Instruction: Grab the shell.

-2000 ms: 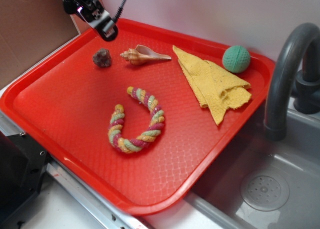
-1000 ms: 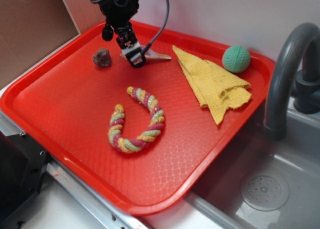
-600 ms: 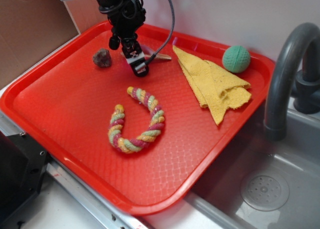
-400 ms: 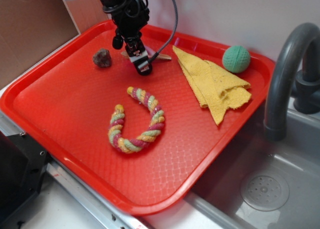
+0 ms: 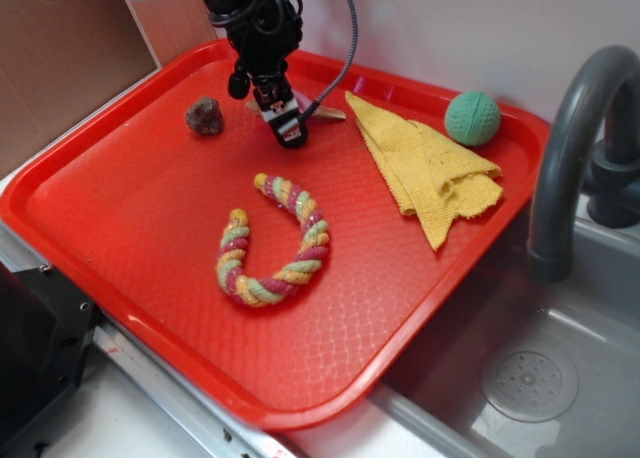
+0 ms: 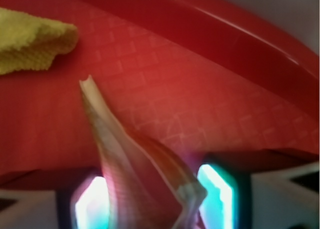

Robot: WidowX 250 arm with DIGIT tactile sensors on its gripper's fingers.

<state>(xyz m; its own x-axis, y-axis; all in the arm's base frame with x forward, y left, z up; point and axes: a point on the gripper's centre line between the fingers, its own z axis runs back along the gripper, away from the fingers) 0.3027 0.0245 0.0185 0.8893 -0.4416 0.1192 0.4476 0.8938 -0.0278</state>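
The end effector (image 5: 283,118) is low over the tray (image 5: 120,238), spread, with the shell (image 6: 135,174) between its two fingers — the wrist view shows a finger (image 6: 217,189) on each side of the shell's broad body and the thin tail running ahead toward the tray's far rim. The pads most likely touch the shell already.

The risk, as I judge it: the ridged, tapered body may squirt out or twist as the fingers tighten, or a tip may scrape the tray.

The tray also holds a rock (image 5: 203,115) beside the end effector, a rope ring (image 5: 275,240) nearer the camera, a yellow cloth (image 5: 428,168) beyond the tail, and a green ball (image 5: 472,117) well apart.
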